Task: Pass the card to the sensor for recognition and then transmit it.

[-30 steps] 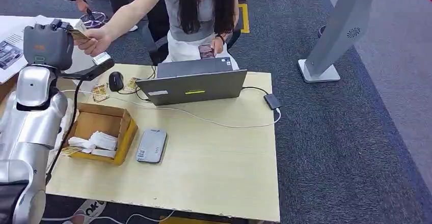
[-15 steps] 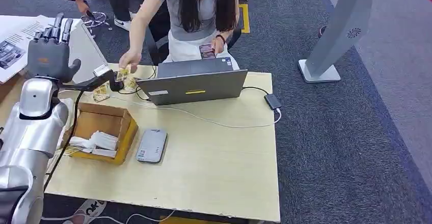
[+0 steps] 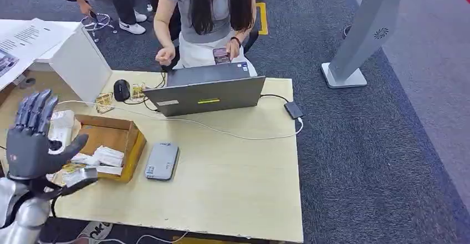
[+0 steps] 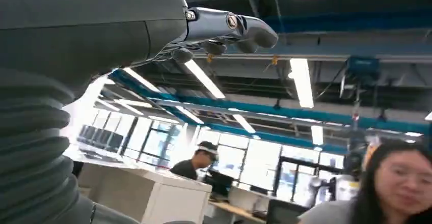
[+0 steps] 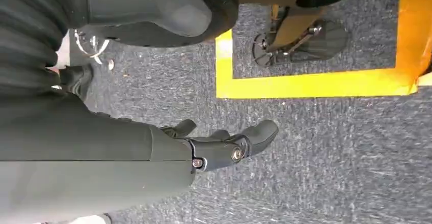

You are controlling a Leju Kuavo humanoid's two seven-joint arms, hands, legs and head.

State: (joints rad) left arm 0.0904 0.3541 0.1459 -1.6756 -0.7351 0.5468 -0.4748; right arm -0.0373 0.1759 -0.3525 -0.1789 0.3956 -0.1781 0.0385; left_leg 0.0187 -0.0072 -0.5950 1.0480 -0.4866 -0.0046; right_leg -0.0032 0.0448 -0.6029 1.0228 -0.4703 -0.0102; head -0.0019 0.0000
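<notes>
Left hand (image 3: 30,141) is raised at the table's (image 3: 238,183) 9 o'clock edge, fingers straight and spread, holding nothing. Right hand (image 5: 224,142) hangs over grey carpet, fingers loosely apart, holding nothing. One sensor (image 3: 162,160) lies flat at 3 o'clock from the left hand, one cardboard box (image 3: 113,141) between them. Several cards (image 3: 102,158) lie in the box. One laptop (image 3: 205,94) stands at 12 o'clock, before one seated person (image 3: 208,16).
</notes>
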